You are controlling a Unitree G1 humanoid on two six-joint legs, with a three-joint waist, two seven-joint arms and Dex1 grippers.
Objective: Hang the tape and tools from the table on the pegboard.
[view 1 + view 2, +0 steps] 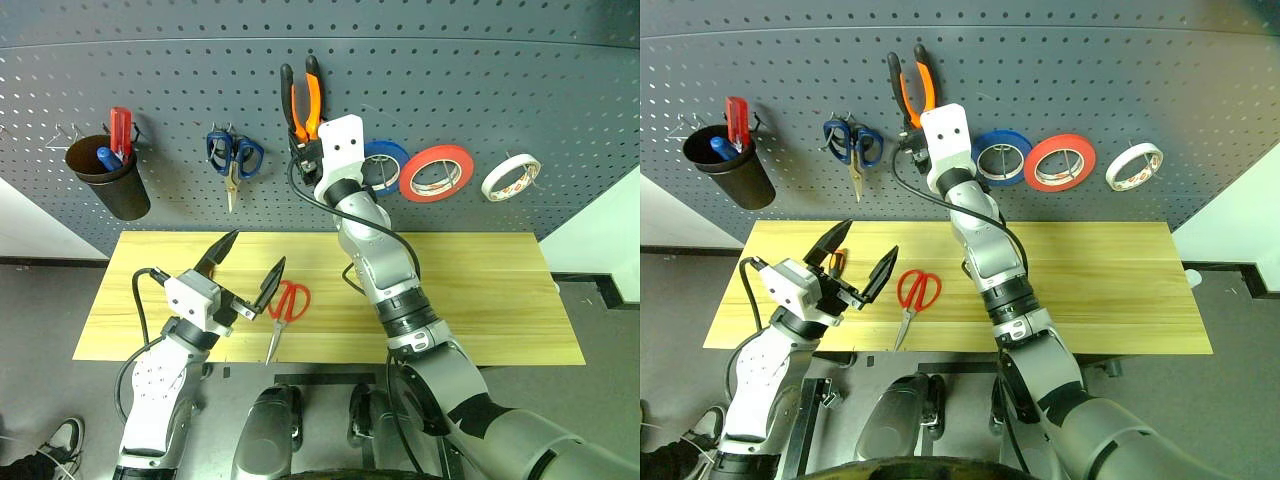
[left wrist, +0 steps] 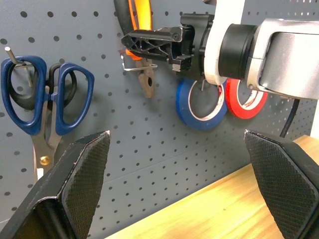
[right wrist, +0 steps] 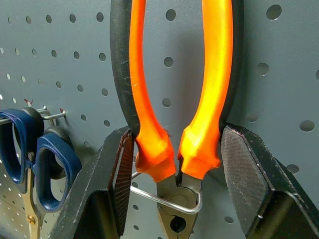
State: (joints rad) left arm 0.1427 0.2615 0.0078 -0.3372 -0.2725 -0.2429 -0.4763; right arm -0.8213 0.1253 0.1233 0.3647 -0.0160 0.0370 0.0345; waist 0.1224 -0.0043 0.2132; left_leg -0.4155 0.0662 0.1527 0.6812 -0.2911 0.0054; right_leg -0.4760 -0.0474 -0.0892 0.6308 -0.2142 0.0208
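The pegboard (image 1: 500,90) carries nearly everything, each item hung so its own opening catches a hook. The counter (image 1: 480,300) holds two task items: an orange-and-black tool partly hidden behind the left gripper, and the red scissors (image 1: 290,300), lying flat near the front edge, blades toward the robot.

The right gripper (image 3: 174,133) reaches up to the board. Its fingers are clamped on the pliers (image 1: 303,100), one against the outside of each handle just above the joint. That probably steadies the tool, handles up, while its nose sits through the wire hook (image 3: 164,196). The left gripper (image 1: 256,250) hovers over the counter just beside the red scissors with its fingers spread wide and nothing between them, seemingly ready for that pick.

One black cup (image 1: 110,185) hangs at the board's left. It stands two things upright: a red-handled tool (image 1: 120,130), probably the screwdriver, and a blue-tipped item (image 1: 108,157).

There are three rolls, each hung through its centre: the blue roll (image 1: 395,150), the red-orange roll (image 1: 450,150), and the tape (image 1: 490,185) furthest right.

There are two pairs of scissors: the blue scissors (image 1: 234,155), hung by the finger loops, and the red pair below. There is one pair of pliers.
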